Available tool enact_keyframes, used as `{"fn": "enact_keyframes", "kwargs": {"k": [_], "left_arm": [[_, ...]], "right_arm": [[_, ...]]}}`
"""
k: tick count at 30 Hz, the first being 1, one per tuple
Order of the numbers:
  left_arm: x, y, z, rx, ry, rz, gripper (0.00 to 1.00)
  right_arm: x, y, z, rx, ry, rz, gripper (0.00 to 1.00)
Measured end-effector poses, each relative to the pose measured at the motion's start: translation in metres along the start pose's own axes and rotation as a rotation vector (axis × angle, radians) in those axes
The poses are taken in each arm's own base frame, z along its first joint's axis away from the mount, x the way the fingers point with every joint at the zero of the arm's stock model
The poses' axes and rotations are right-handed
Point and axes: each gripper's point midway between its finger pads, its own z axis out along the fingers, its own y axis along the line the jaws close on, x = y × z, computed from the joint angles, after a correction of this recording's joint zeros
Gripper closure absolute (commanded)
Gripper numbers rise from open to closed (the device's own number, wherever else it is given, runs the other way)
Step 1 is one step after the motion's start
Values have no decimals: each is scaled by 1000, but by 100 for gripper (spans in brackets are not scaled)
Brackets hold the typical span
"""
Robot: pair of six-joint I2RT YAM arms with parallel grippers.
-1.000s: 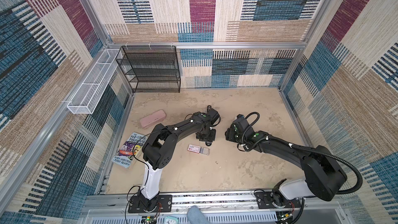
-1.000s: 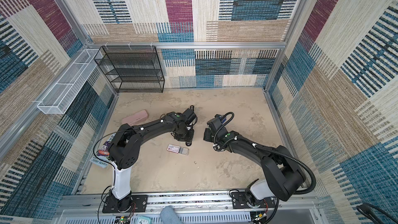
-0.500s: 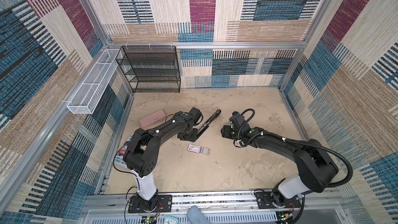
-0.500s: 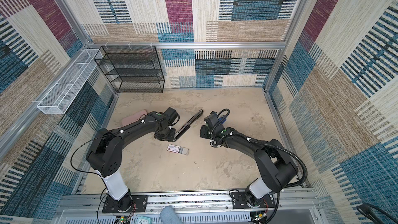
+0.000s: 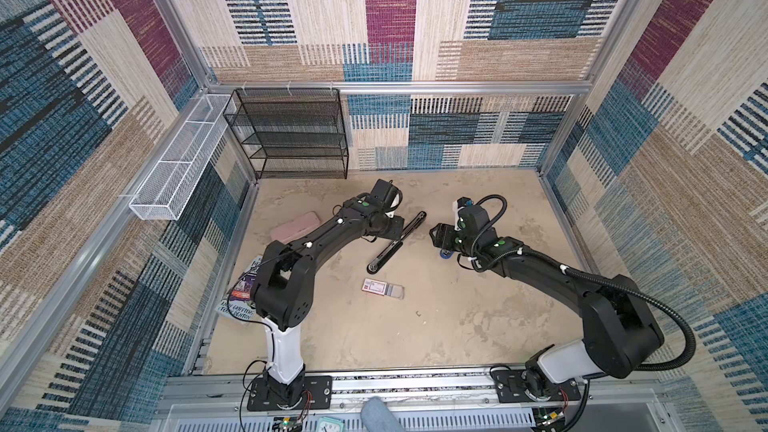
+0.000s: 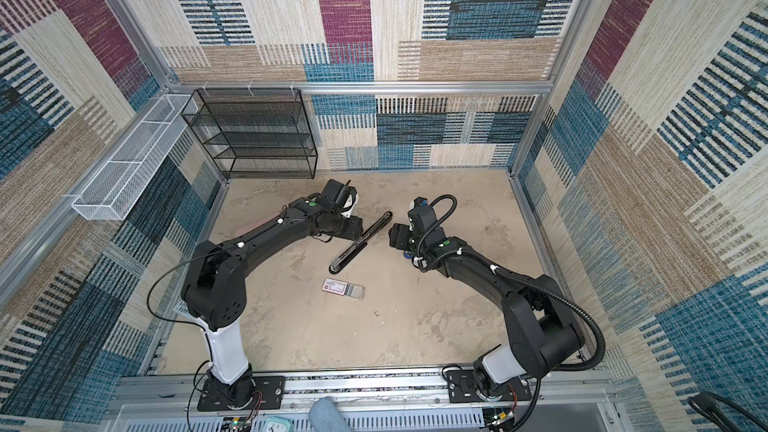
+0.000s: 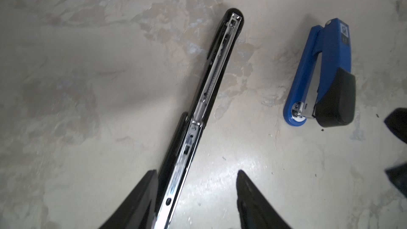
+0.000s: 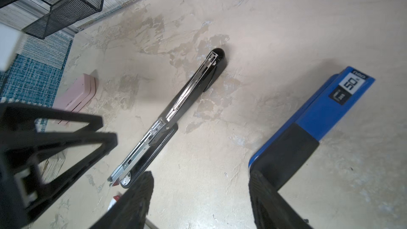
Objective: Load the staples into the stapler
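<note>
The black stapler (image 5: 397, 241) (image 6: 360, 239) lies flat on the table, folded open, with its silver staple channel (image 7: 207, 89) (image 8: 187, 93) facing up. My left gripper (image 5: 395, 228) (image 7: 196, 179) is open and well above the stapler's middle. In the left wrist view the stapler runs between the jaws, right against one finger (image 7: 149, 186). My right gripper (image 5: 436, 238) (image 8: 200, 183) stands open over the near end of a blue stapler, to the right of the black stapler's far end. The staples box (image 5: 376, 285) (image 6: 336, 285), white with a red edge, lies nearer the front with its grey tray slid out.
A blue stapler (image 7: 321, 69) (image 8: 308, 126) lies under the right wrist, beside one right finger. A pink pencil case (image 5: 294, 227) (image 8: 76, 95) and a book (image 5: 241, 297) lie at the left. A black mesh rack (image 5: 289, 135) stands at the back left.
The stapler, stretched open under the left gripper a second ago, has turned and now lies aslant. The left jaws have opened and the left wrist has swung back. The right jaws have widened a little.
</note>
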Motion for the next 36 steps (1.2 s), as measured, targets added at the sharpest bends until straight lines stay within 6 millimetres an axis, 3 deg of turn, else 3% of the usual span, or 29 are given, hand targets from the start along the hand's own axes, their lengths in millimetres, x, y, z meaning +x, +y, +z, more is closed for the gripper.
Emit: {"fn": "enact_keyframes", "kwargs": {"k": [6, 10, 15, 20, 27, 36], "left_arm": [[-19, -7, 49, 24, 24, 104, 39], [-13, -7, 77, 17, 74, 159, 40], [0, -16, 92, 14, 123, 226, 48], [8, -15, 99, -4, 145, 260, 65], [9, -11, 98, -26, 143, 299, 87], [28, -1, 73, -56, 119, 322, 90]], "right_arm": [[6, -12, -2, -2, 15, 14, 28], [8, -14, -2, -5, 24, 13, 28], [8, -20, 1, 2, 29, 20, 28], [5, -30, 13, 0, 53, 50, 28], [-32, -33, 41, -88, 1, 130, 27], [-65, -28, 92, -271, 10, 268, 26]]}}
